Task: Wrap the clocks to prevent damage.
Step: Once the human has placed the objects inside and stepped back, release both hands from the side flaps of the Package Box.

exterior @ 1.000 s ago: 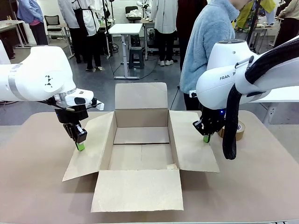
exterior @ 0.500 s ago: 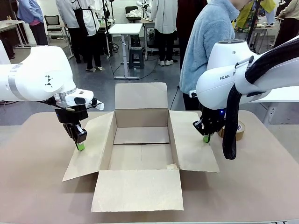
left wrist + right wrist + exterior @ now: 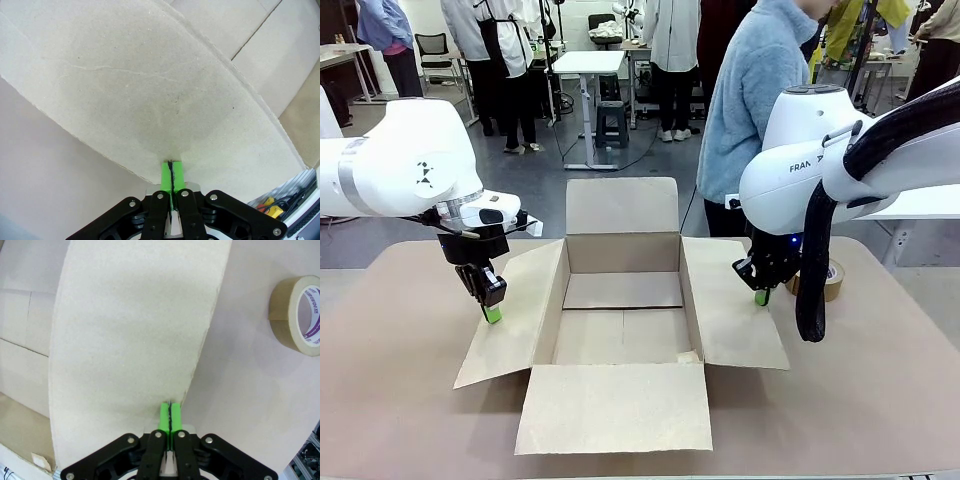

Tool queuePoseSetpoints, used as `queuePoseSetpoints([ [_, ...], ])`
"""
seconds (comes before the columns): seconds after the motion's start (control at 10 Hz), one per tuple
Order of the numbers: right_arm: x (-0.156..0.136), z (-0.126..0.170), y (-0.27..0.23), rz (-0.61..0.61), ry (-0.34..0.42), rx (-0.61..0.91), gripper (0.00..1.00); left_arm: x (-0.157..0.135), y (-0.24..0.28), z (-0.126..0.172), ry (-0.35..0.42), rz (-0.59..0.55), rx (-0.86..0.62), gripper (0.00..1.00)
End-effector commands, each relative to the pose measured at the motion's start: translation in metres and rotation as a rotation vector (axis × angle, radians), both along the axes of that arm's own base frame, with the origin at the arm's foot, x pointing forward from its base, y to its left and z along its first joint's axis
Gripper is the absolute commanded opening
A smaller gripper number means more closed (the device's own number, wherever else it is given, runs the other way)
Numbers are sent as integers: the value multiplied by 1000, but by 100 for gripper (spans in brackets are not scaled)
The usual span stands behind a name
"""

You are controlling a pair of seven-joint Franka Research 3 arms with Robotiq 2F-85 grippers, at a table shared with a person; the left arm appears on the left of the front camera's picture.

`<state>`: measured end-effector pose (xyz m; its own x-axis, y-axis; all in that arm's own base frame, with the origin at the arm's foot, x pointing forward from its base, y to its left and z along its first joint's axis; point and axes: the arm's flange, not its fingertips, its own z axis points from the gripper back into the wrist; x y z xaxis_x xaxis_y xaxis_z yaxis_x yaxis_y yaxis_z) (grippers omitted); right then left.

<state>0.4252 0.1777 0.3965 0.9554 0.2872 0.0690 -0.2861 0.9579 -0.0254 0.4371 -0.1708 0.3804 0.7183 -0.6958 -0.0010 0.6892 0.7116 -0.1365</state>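
1. Well, over the last second almost nothing changes for us. Both arms keep the same pose and the cardboard box (image 3: 623, 252) keeps its place with its flaps spread. Only the person (image 3: 760, 90) beyond the box shifts a little to one side.
2. We judge from this stillness that we are waiting, holding the box open for whatever comes next. The box floor between our two hands is bare cardboard, so none of the clocks has gone in yet.
3. Our left hand (image 3: 493, 314) is fully closed, its green pads (image 3: 166, 175) pressed flat together with nothing between them. The tips point down at the outer edge of the left flap (image 3: 515, 310), directly under the hand. They seem to rest on it, though we cannot confirm the contact.
4. Our right hand (image 3: 761, 296) is closed the same way and carries nothing. Its tips sit at the outer edge of the right flap (image 3: 730, 315), with bare table (image 3: 390, 380) just to the outside.
5. A tape roll (image 3: 830, 280) lies on the table just past the right hand, on the side away from the box, apart from the fingers.
6. The clocks are in neither hand, and we judge they will come from the person's side.
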Motion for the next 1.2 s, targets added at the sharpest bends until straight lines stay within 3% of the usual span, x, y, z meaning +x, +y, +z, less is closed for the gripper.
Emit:
queuePoseSetpoints([
  [0.0, 0, 0, 0, -21, 0, 1, 1, 0, 1, 0, 3, 0, -7, 0],
  [1.1, 0, 0, 0, -21, 0, 1, 1, 0, 1, 0, 3, 0, -7, 0],
])
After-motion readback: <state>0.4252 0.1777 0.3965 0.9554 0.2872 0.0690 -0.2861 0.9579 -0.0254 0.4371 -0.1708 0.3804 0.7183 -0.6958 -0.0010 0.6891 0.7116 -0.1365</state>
